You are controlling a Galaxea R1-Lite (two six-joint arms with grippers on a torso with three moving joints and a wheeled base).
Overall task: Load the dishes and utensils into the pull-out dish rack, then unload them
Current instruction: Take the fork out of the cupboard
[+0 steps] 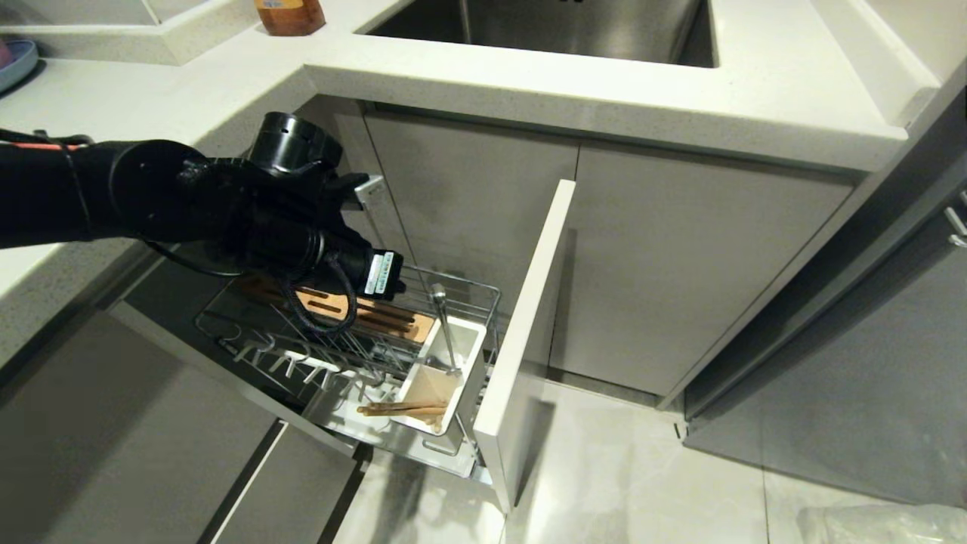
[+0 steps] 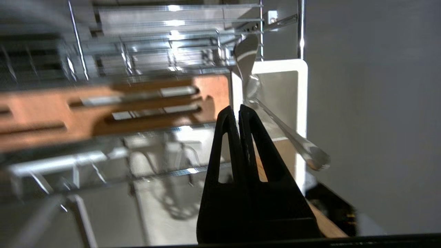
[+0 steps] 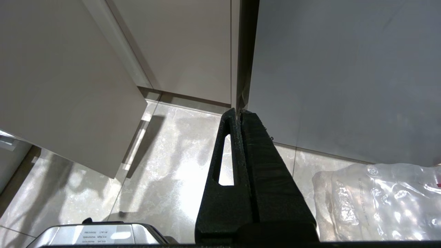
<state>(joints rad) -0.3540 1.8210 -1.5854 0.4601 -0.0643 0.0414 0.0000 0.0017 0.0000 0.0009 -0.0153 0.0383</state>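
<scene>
The pull-out dish rack (image 1: 468, 291) stands pulled out under the counter, its tall pale-grey front panel (image 1: 529, 325) at the right end. In its white utensil box (image 1: 472, 355) a metal spoon (image 1: 446, 325) leans upright and wooden chopsticks (image 1: 400, 409) lie across. The slotted wooden block (image 1: 393, 317) sits behind the box. My left gripper (image 2: 238, 108) hangs shut and empty over the rack, its tips just beside the spoon (image 2: 275, 127) and the box rim (image 2: 301, 89). The right gripper (image 3: 239, 112) is shut, hanging parked above the floor. The dishes are out of view.
The white counter (image 1: 604, 91) with a steel sink (image 1: 544, 26) overhangs the rack. A brown bottle (image 1: 291, 15) and a blue plate (image 1: 15, 60) sit at the back left. A clear plastic bag (image 1: 884, 521) lies on the floor at the right.
</scene>
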